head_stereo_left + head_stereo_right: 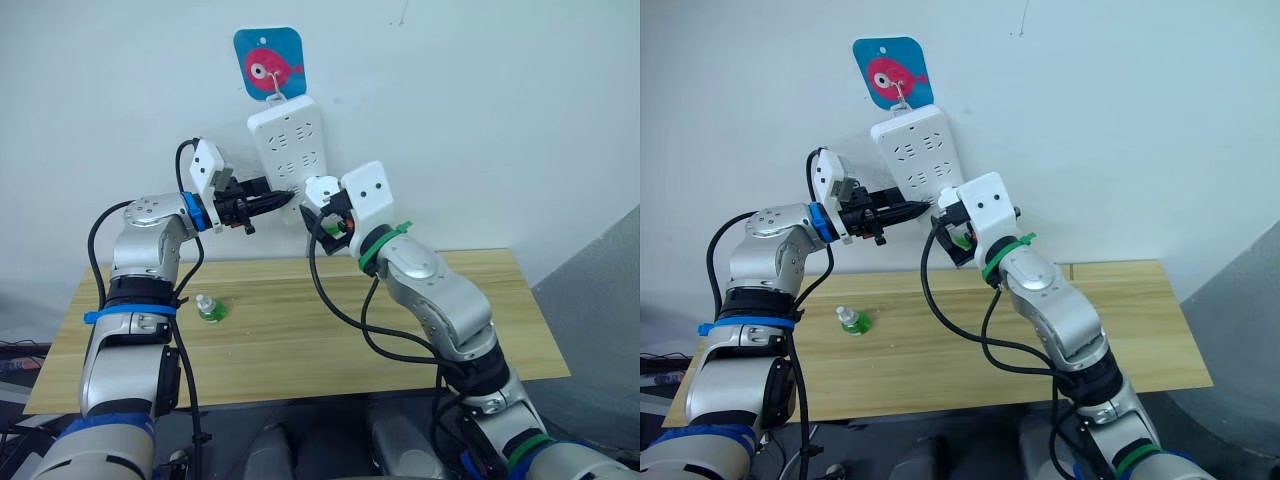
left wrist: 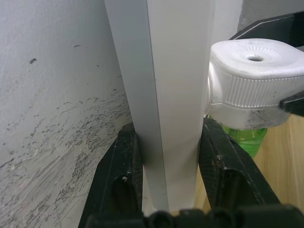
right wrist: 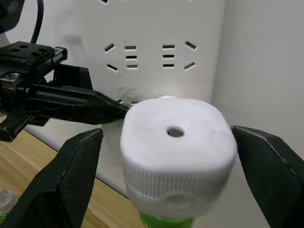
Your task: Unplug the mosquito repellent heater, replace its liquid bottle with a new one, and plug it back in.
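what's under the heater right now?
A green bottle hangs from the white heater, which sits against the power strip. The left gripper clamps the strip's edge; the right gripper flanks the heater, open. Prongs are hidden.

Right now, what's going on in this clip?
The left gripper is clamped on the lower edge of the wall power strip, steadying it. The heater, with a green bottle under it, sits against the strip near its bottom end, and the right gripper is open around it, one finger on each side, not gripping. Whether the heater's prongs are in a socket cannot be told. A second green bottle stands on the table.
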